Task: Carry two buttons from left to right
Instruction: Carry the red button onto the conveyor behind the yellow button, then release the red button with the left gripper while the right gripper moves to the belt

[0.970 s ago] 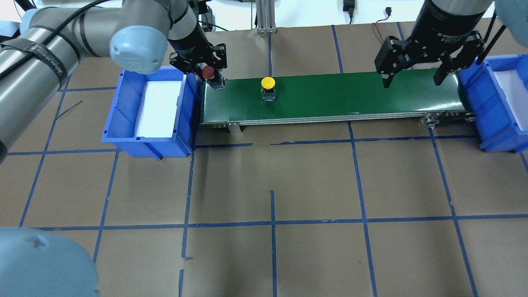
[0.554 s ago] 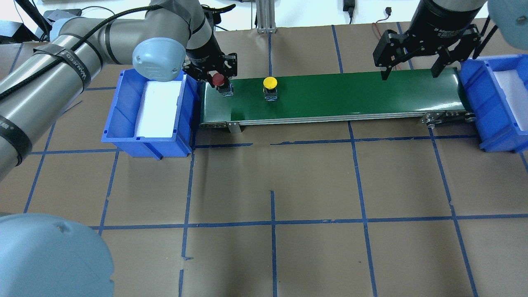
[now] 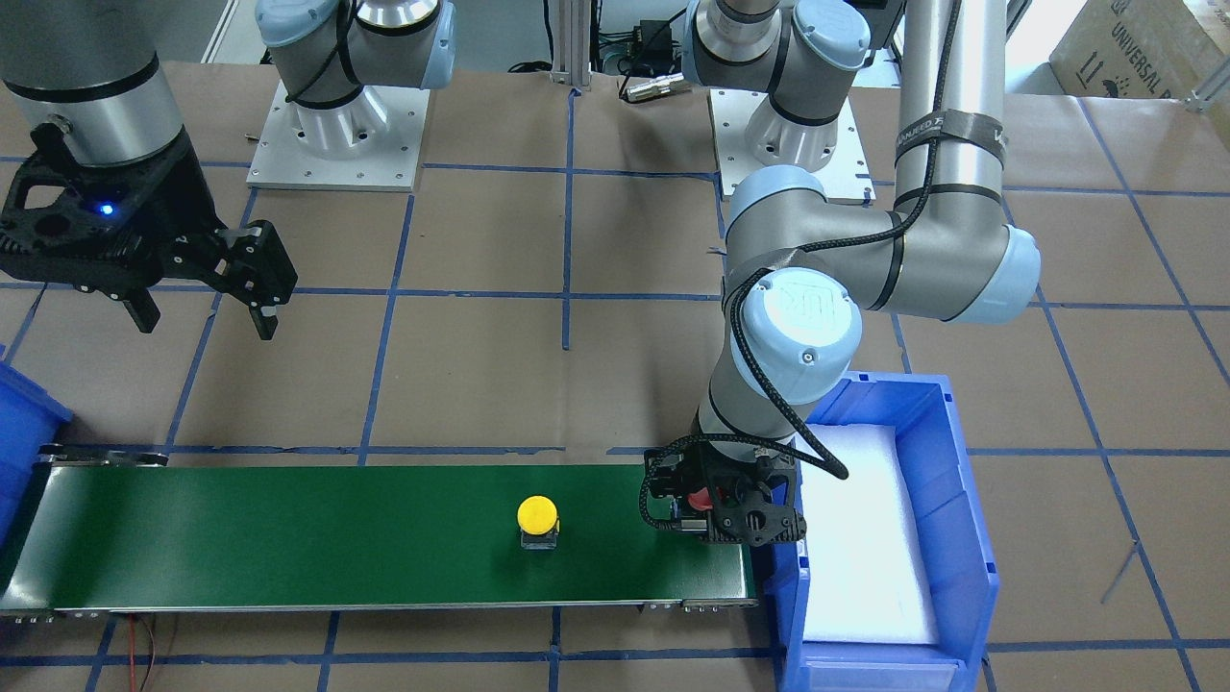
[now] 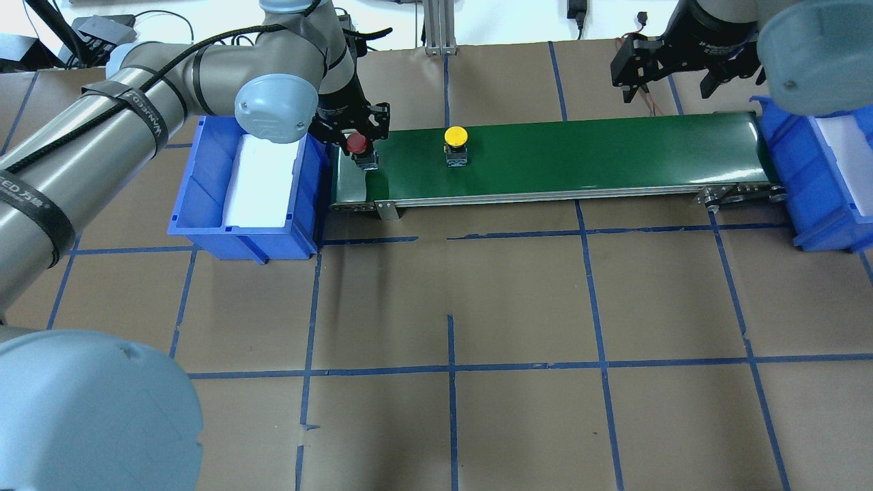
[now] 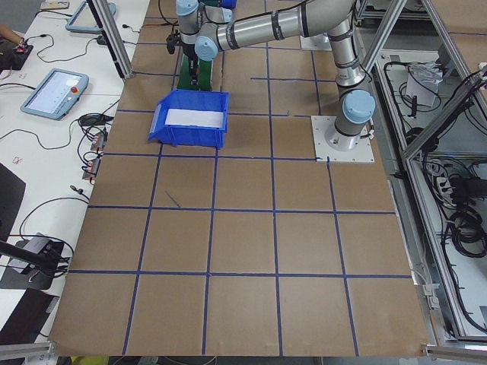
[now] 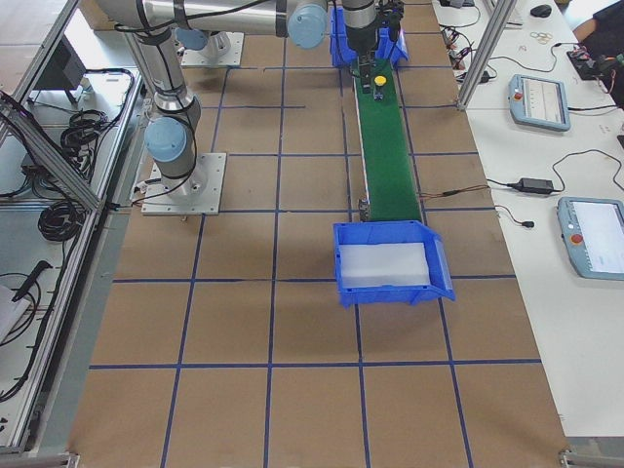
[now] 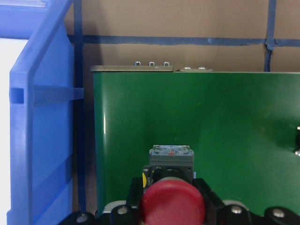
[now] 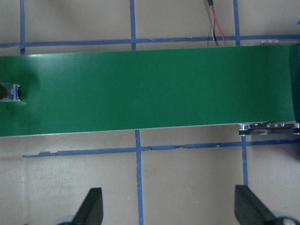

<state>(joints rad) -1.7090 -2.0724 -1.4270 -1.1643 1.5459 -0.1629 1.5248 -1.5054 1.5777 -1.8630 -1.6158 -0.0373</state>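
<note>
Red button (image 7: 172, 206) looks light, rigid, top-heavy (grab the body under the cap); left hand (image 4: 358, 141) clamped on it, right hand (image 3: 206, 322) wide open, empty.

conveyor belt (image 4: 580, 153): green sheet, smooth, faint sheen; bare metal rail (image 4: 545, 196) along its 6 o'clock edge in the overhead view
red button (image 7: 173, 205): smooth plastic cap, soft gloss; dull dark body
yellow button (image 4: 455, 136): smooth plastic cap
blue bin (image 4: 204, 177), at the belt's 9 o'clock: moulded plastic, slightly glossy
bin liner (image 4: 262, 177): white, matt, foam-like
table cover (image 4: 518, 300): brown paper, matt; blue tape (image 4: 450, 369) lines, ragged in places
left arm (image 4: 218, 61): satin grey metal tubes, pale blue plastic joint caps
right gripper (image 3: 209, 325): matt black
</note>
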